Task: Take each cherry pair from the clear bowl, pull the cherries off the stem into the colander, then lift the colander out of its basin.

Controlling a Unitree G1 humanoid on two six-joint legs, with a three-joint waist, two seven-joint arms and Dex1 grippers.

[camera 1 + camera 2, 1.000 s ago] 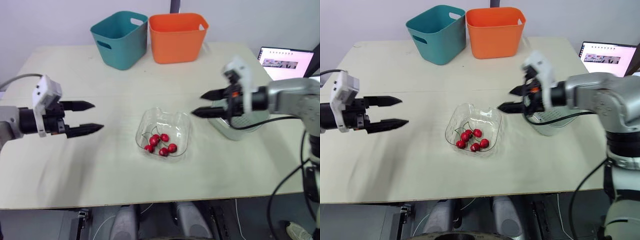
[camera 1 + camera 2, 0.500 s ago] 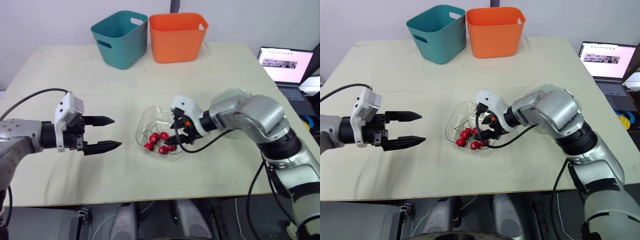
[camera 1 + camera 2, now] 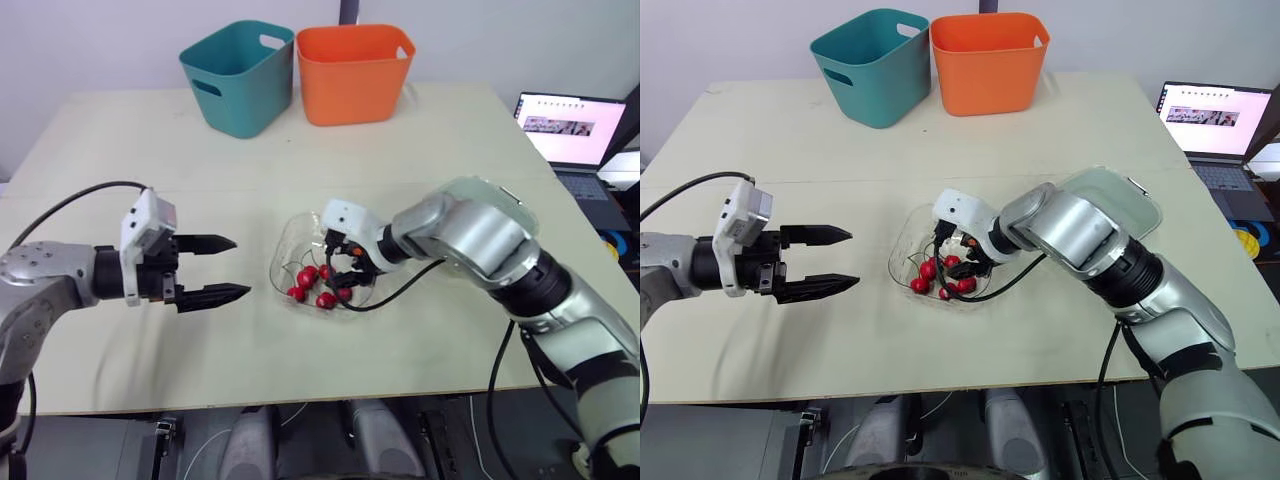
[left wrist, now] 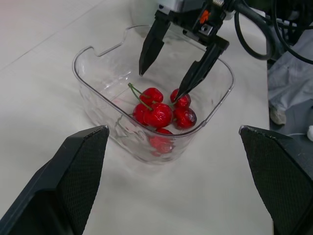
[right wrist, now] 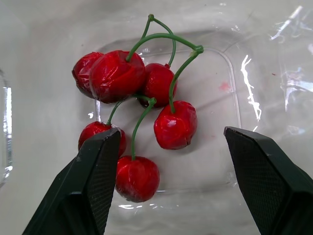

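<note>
The right fingers [image 5: 93, 186] are spread wide and hold nothing; they are lowered into the bowl [image 3: 300, 222] at the centre of the frame, one on each side of the cherries [image 5: 175, 125]. The left fingers [image 3: 205, 243] are also spread wide and empty, held over the surface [image 3: 400, 130] at the left of centre and aimed at the bowl, well apart from it.

The cherries are heaped at the near end of the bowl, with their stems [image 5: 161, 36] arched above them and crossed over one another. The basin [image 3: 1137, 193] is seen at the right of centre, partly hidden behind the right arm.

The fruit is judged to be light, round and glossy, so it may slip from a hard pinch and could be bruised by a firm one. The stems look thin and springy. A hold is best taken on one cherry, gently, or where two stems join, so that a single pair is drawn free of the tangle. The bowl seems thin and light and may be shifted by a nudge.
</note>
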